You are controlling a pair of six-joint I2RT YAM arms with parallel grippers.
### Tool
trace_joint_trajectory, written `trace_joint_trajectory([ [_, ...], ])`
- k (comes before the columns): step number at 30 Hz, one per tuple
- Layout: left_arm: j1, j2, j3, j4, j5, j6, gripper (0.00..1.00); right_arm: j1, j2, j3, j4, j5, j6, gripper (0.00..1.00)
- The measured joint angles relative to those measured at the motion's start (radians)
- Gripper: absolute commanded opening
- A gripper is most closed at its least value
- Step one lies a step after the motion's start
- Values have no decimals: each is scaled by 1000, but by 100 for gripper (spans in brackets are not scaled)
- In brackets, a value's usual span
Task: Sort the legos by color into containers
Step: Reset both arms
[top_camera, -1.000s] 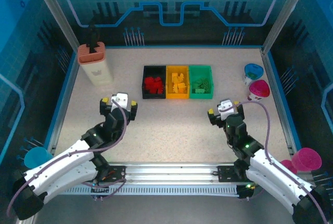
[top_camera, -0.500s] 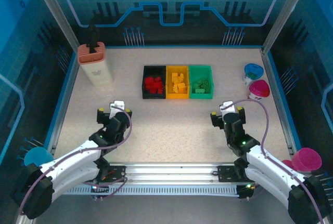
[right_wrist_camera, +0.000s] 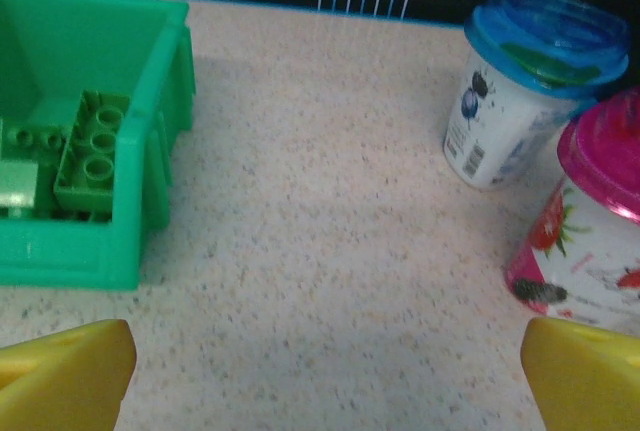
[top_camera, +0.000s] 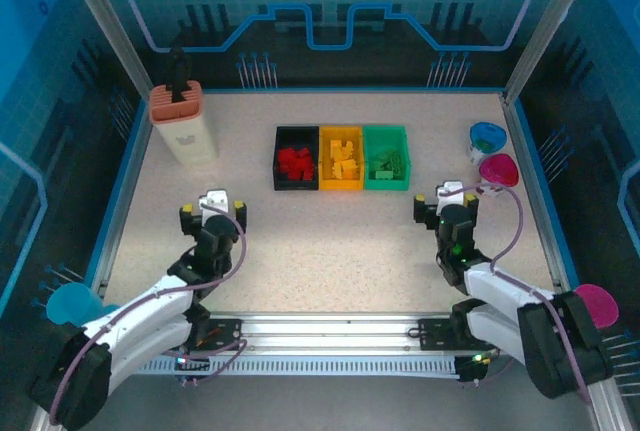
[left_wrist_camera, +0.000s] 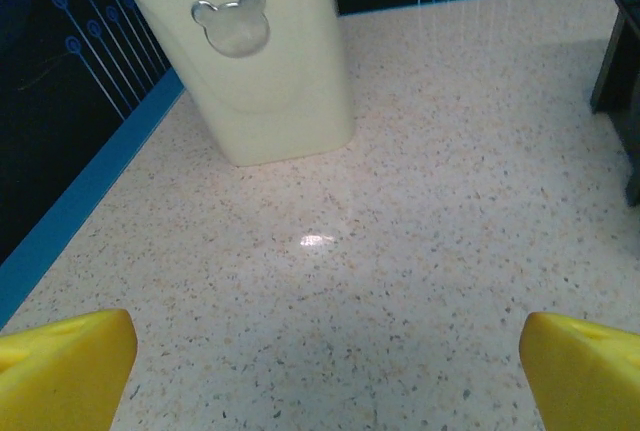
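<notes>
Wrapping up looks like the step in hand: every brick I can make out already lies in a bin, so I judge the sort as good as done. Both claws are spread wide with nothing between the tips: left gripper, low over bare table, same in its wrist view; right gripper, likewise empty.

To finish well: leave the jaws apart and draw each arm straight toward its base. The left should avoid swinging toward the beige box ahead of it. The right should keep off the blue-lidded cup and the pink-lidded cup, which stand near on its right and look easy to tip. A last scan of the table for strays is worthwhile.

Bins sit touching in a row at mid-table:
- black bin, holding red bricks
- yellow bin, holding yellow bricks
- green bin, holding green bricks

The bricks are studded, piled loosely and below the rims. No wrong colours that I can tell.
</notes>
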Motion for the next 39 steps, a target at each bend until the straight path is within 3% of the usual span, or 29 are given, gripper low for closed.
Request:
trace_joint_trajectory([
  [7, 63, -13, -80, 187, 35, 18, 99, -2, 294, -78, 467, 2, -70, 100],
  [14, 100, -23, -128, 320, 63, 13, 99, 3, 367, -79, 649, 8, -116, 100],
  [19, 208, 39, -144, 422, 126, -13, 99, 5, 440, -43, 689, 3, -138, 100],
  [23, 261, 201, -140, 533, 178, -24, 99, 23, 463, -28, 696, -23, -174, 100],
  [31, 272, 640, -88, 899, 245, 9, 99, -7, 489, -25, 708, -120, -186, 100],
  [39, 273, 725, -36, 1022, 333, 63, 99, -33, 520, 1, 703, -169, -179, 100],
])
